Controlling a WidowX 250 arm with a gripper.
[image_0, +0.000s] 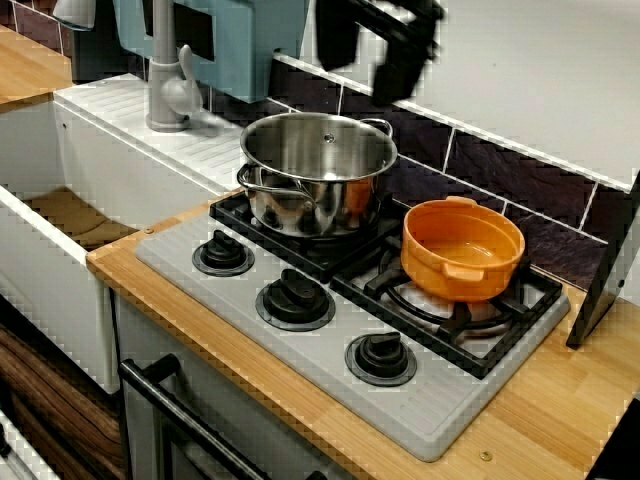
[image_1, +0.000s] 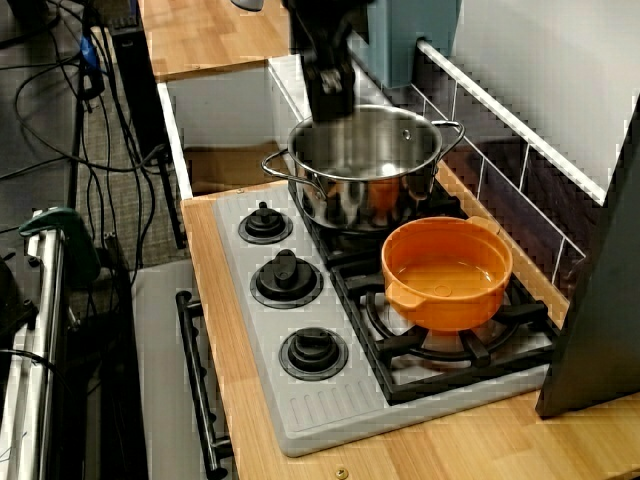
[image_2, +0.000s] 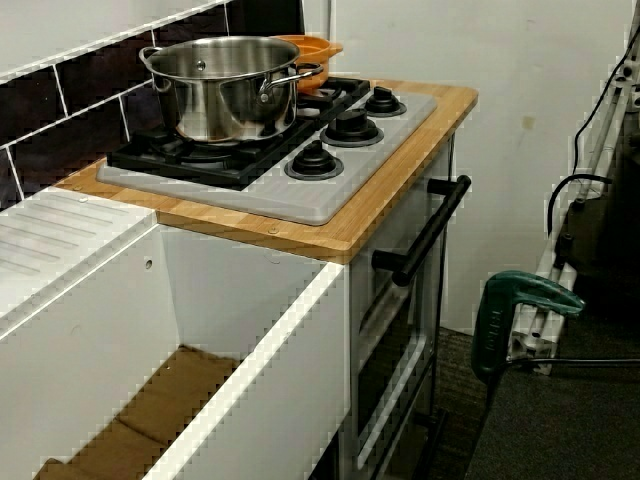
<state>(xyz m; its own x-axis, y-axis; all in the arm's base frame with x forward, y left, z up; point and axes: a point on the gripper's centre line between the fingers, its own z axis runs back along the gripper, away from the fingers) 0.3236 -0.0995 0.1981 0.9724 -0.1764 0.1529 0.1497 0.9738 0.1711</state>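
My black gripper (image_0: 366, 72) hangs blurred above the back of the hob, just over the far rim of a steel pot (image_0: 318, 170). Its two fingers stand apart with nothing between them. In the view from the hob's right end the gripper (image_1: 330, 95) sits over the steel pot's (image_1: 365, 165) rear left rim, apart from it. The pot stands empty on the back left burner. An orange pot (image_0: 462, 248), also empty, rests on the right burner beside it. The low view from the sink side shows both pots (image_2: 225, 85) but not the gripper.
Three black knobs (image_0: 295, 297) line the grey hob's front. A white sink (image_0: 60, 215) and grey faucet (image_0: 170, 85) lie to the left. A dark panel (image_0: 610, 270) leans at the right. The oven handle (image_2: 432, 228) juts out in front; a green clamp (image_2: 515, 310) stands by the floor.
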